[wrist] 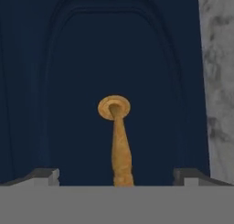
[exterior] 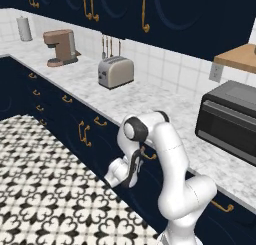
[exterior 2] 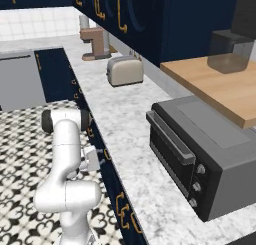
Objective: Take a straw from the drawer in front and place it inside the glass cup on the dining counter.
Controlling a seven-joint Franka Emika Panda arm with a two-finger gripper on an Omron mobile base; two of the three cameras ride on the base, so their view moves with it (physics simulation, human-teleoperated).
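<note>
Facing the navy drawer (wrist: 114, 81), the end effector (wrist: 116, 175) hangs spread, fingertips either side of its curved brass handle (wrist: 119, 145). Toaster (exterior: 115, 72) and oven (exterior: 229, 122) sit on the bench (exterior: 150, 101) above.

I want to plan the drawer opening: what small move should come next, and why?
Probably ease the end effector straight forward, then close. Its fingertips stand apart on either side of the drawer's brass handle, not yet gripping it, and the drawer appears closed.
</note>
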